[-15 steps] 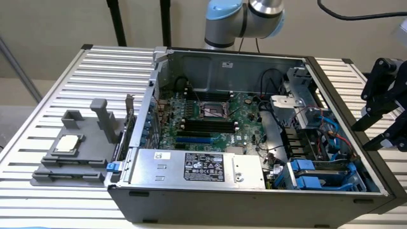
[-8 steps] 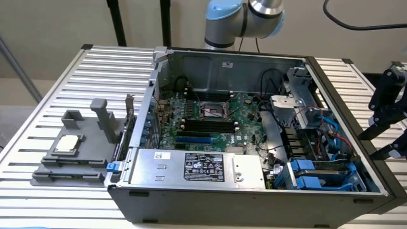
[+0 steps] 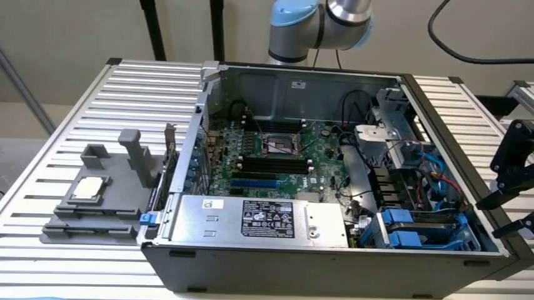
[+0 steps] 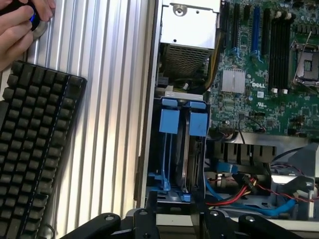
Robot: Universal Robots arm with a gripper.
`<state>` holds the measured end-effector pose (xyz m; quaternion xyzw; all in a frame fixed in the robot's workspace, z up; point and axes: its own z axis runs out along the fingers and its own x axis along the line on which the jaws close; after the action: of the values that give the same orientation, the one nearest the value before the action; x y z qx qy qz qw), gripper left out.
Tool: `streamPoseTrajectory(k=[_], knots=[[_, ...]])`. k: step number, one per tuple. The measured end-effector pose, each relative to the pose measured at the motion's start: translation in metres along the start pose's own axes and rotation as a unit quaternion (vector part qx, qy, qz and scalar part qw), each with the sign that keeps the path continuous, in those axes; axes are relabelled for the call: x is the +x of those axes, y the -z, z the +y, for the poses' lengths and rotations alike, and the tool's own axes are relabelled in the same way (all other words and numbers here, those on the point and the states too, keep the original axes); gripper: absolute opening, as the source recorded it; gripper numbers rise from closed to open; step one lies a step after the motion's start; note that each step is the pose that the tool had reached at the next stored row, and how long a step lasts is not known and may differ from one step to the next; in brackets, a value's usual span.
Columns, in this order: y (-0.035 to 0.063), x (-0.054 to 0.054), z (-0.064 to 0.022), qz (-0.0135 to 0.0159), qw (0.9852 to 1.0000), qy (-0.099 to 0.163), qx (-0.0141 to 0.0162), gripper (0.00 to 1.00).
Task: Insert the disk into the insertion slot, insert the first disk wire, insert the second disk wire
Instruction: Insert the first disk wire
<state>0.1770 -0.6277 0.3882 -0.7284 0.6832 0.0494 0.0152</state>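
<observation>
The insertion slot [image 4: 180,149] is the grey-metal drive bay with blue plastic tabs at the case's corner, at the exterior view's lower right [image 3: 421,230]. A grey slab stands edge-on between the blue carrier rails; it looks like the disk [image 4: 191,159], seated in the bay. Loose red and blue disk wires [image 4: 239,195] lie just beside the bay, their ends free of the disk [image 3: 441,182]. My gripper [image 3: 498,215] hangs outside the case's right wall, open and holding nothing. In the wrist view its black linkages [image 4: 182,225] sit spread apart just short of the bay.
The silver labelled power-supply box [image 3: 259,219] fills the case's front, next to the bay. The motherboard [image 3: 284,156] lies behind it. A grey plastic fixture with posts [image 3: 100,200] stands on the slatted table [image 3: 59,156]. A black keyboard [image 4: 35,149] and a person's hand [image 4: 22,22] are nearby.
</observation>
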Motion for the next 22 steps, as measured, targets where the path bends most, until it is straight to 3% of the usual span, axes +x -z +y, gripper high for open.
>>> streamPoseTrajectory(k=[5, 11, 17, 22], knots=[[-0.0088, 0.004, 0.0017, -0.004, 0.9999, 0.016, -0.0012, 0.4], [-0.0201, 0.004, 0.0092, -0.0047, 0.9996, 0.028, -0.0016, 0.4], [-0.0305, -0.008, 0.0081, -0.0073, 0.9996, 0.029, -0.0014, 0.4], [-0.035, -0.019, 0.0066, -0.0074, 0.9995, 0.03, -0.0014, 0.4]])
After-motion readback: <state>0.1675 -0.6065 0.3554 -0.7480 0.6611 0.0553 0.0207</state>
